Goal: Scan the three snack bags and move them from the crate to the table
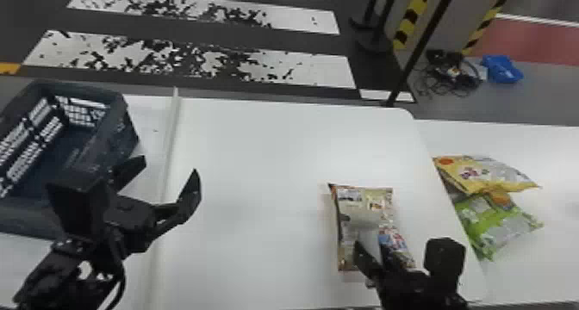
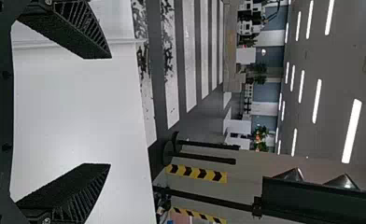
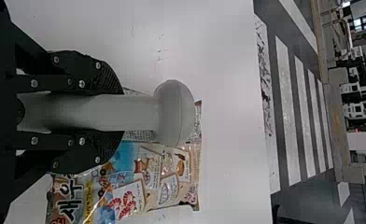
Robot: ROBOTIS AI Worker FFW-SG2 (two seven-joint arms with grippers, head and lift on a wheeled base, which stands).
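The right claw [image 3: 120,112], the nearer, grips the grey handheld scanner [image 3: 174,112] above the beige snack bag [image 1: 381,193] on the white surface [image 1: 258,167]; bag and scanner both point roughly away from the robot. The left claw [image 1: 169,168] gapes wide.

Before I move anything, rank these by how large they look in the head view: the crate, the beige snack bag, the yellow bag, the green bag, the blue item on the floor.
1. Crate
2. Beige snack bag
3. Green bag
4. Yellow bag
5. Blue item
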